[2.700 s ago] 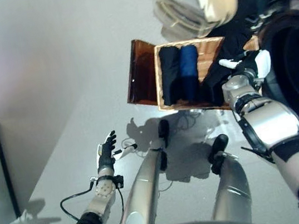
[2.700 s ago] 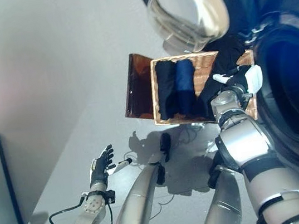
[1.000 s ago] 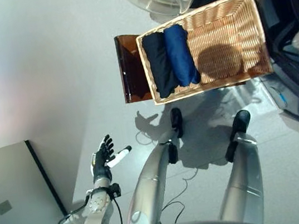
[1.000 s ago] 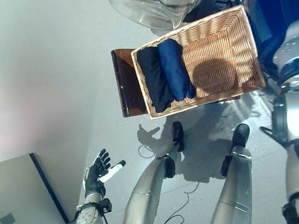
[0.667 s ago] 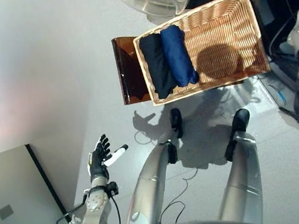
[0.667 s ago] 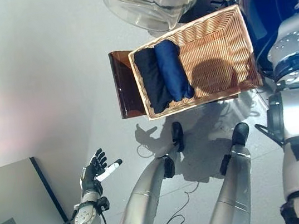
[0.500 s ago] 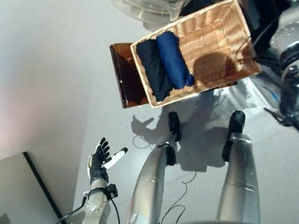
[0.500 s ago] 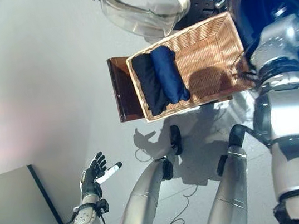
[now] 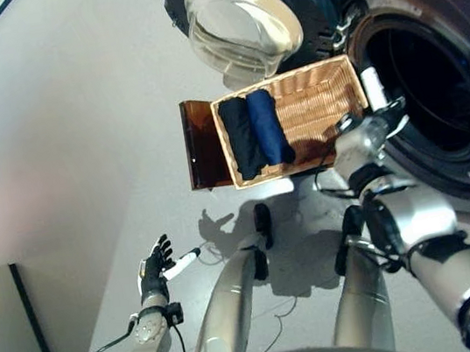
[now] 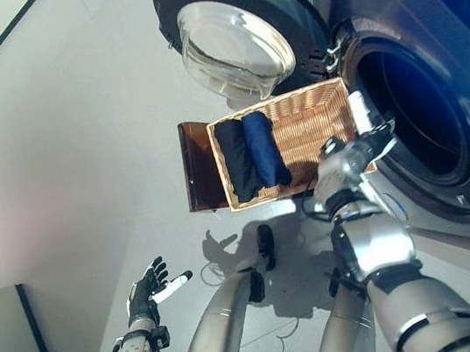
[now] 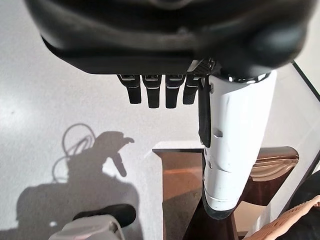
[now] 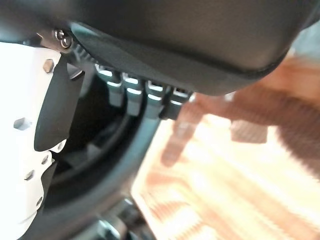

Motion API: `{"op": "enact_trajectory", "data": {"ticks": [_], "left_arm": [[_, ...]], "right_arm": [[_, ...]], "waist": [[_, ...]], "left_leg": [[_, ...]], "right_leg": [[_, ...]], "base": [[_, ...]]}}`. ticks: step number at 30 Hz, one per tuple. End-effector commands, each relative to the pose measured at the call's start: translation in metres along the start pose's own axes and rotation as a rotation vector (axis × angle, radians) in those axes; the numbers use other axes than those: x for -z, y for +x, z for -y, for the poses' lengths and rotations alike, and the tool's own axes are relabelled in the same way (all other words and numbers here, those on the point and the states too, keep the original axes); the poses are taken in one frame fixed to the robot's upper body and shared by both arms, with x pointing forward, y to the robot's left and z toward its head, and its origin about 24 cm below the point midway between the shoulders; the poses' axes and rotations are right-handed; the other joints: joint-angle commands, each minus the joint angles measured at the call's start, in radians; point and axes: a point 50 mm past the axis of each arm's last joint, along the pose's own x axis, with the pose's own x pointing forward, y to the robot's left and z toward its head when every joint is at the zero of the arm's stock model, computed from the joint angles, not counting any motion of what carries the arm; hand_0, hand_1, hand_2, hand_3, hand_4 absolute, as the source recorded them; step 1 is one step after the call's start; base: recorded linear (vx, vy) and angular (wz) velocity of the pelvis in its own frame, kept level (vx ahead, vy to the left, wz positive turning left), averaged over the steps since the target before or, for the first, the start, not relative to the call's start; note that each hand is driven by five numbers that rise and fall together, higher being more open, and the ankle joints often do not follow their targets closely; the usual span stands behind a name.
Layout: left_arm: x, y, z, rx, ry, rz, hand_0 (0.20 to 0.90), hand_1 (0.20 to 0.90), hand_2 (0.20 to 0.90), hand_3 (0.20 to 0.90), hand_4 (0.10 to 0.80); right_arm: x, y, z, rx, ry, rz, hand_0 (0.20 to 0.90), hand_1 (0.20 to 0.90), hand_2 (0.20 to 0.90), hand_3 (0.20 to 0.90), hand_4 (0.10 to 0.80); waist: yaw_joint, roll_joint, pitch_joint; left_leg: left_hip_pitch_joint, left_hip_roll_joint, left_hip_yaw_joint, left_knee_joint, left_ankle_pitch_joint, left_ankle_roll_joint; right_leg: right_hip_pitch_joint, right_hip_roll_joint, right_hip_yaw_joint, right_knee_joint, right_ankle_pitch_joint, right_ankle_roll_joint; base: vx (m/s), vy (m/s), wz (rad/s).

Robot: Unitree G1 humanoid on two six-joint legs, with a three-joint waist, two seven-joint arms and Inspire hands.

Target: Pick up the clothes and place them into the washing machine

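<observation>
A pale grey floor [image 9: 76,120] carries a brown stool [image 9: 204,145] bearing a wicker basket [image 9: 317,106], beside the washing machine [image 9: 445,100].

Silver-grey arms, dark hands

White covers are capping both thumbs — left hand [image 9: 154,271], right hand [image 9: 373,125] — with black bands ringing the silver forearms.

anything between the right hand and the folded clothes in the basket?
Only bare wicker. In the left eye view the right hand sits at the basket's washer-side end, and the black roll and blue roll lie at the far end.
</observation>
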Motion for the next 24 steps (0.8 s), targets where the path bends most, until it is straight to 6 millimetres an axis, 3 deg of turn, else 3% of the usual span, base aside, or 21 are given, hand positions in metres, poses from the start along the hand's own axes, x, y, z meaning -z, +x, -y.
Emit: {"op": "enact_trajectory", "data": {"ticks": [1, 7, 10, 14, 19, 24], "left_arm": [[0.001, 0.003, -0.024, -0.096, -0.004, -0.010, 0.900, 0.900, 0.900, 0.900, 0.800], [0.000, 0.005, -0.032, -0.136, 0.005, -0.022, 0.900, 0.900, 0.900, 0.900, 0.800], [-0.006, 0.010, -0.037, -0.173, 0.046, -0.012, 0.900, 0.900, 0.900, 0.900, 0.800], [-0.014, 0.011, -0.042, -0.183, 0.087, 0.031, 0.900, 0.900, 0.900, 0.900, 0.800], [-0.025, 0.014, -0.047, -0.224, 0.095, 0.082, 0.900, 0.900, 0.900, 0.900, 0.800], [-0.046, 0.022, -0.043, -0.237, 0.086, 0.160, 0.900, 0.900, 0.900, 0.900, 0.800]], "right_arm": [[-0.037, 0.002, -0.024, -0.173, -0.036, 0.178, 0.900, 0.900, 0.900, 0.900, 0.800], [0.001, -0.010, -0.019, -0.226, -0.341, 0.139, 0.900, 0.900, 0.900, 0.900, 0.800], [0.009, -0.011, -0.021, -0.207, -0.602, 0.173, 0.900, 0.900, 0.900, 0.900, 0.800], [0.010, -0.018, -0.042, -0.260, -0.931, 0.290, 0.900, 0.900, 0.900, 0.900, 0.800], [0.015, -0.021, -0.045, -0.261, -1.089, 0.325, 0.900, 0.900, 0.900, 0.900, 0.800], [0.006, -0.018, -0.048, -0.228, -1.046, 0.325, 0.900, 0.900, 0.900, 0.900, 0.800]], "waist": [[0.012, -0.008, 0.016], [0.002, -0.067, 0.029], [0.009, -0.090, 0.036], [0.033, -0.102, 0.043], [0.059, -0.118, 0.050], [0.083, -0.118, 0.062]], "left_leg": [[0.006, 0.022, -0.023, -0.039, -0.064, -0.099], [0.037, 0.032, -0.042, -0.059, -0.051, -0.104], [0.032, 0.035, -0.056, -0.051, -0.050, -0.105], [0.021, 0.036, -0.072, -0.051, -0.043, -0.110], [-0.002, 0.033, -0.083, -0.027, -0.050, -0.108], [-0.031, 0.029, -0.092, 0.002, -0.062, -0.108]], "right_leg": [[0.098, 0.033, -0.054, -0.075, -0.043, -0.050], [0.152, 0.041, -0.090, -0.119, -0.031, -0.053], [0.159, 0.047, -0.106, -0.116, -0.032, -0.058], [0.164, 0.047, -0.132, -0.116, -0.034, -0.060], [0.157, 0.043, -0.149, -0.094, -0.044, -0.059], [0.145, 0.033, -0.163, -0.068, -0.059, -0.060]], "base": [[0.022, -0.013, 0.04], [0.010, -0.052, 0.05], [0.010, -0.065, 0.04], [0.018, -0.050, 0.14], [0.029, -0.012, 0.10], [0.031, 0.007, 0.17]]}}
